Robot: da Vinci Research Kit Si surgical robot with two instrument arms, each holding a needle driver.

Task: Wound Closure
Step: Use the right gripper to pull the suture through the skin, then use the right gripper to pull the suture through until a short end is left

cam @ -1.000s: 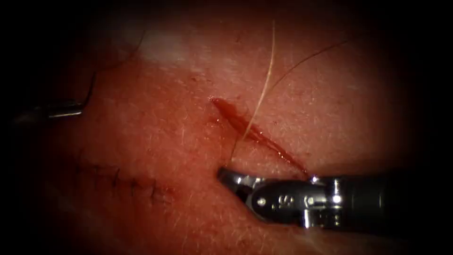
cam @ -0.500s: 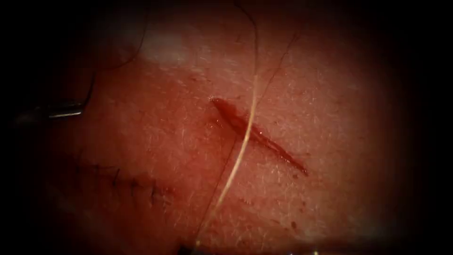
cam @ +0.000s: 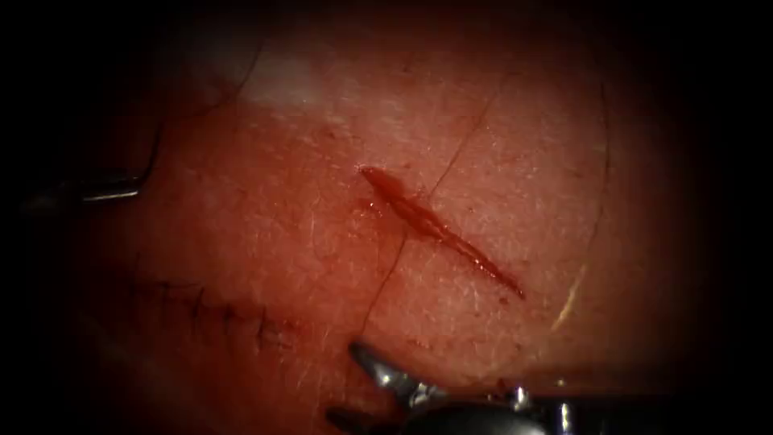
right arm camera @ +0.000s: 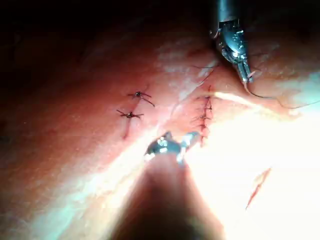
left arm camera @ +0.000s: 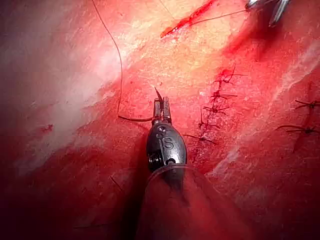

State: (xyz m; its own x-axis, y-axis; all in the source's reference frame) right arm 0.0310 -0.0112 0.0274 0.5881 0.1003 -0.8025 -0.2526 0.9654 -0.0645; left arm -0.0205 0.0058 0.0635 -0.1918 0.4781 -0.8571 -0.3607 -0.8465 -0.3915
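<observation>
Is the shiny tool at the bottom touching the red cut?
Apart. The endoscope view shows bare tissue between the right tool, jaws open and empty, and the cut. The left tool grips the needle.

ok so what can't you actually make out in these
Left tool, left of the cut: dim at the endoscope view's dark edge. Left wrist view shows it shut on the needle; where along its curve, and whether the tip enters the tissue, too thin to tell.
Right tool: cut off by the endoscope's bottom edge; jaws open, holding nothing.
Thread: far end lost in the dark rim.
</observation>
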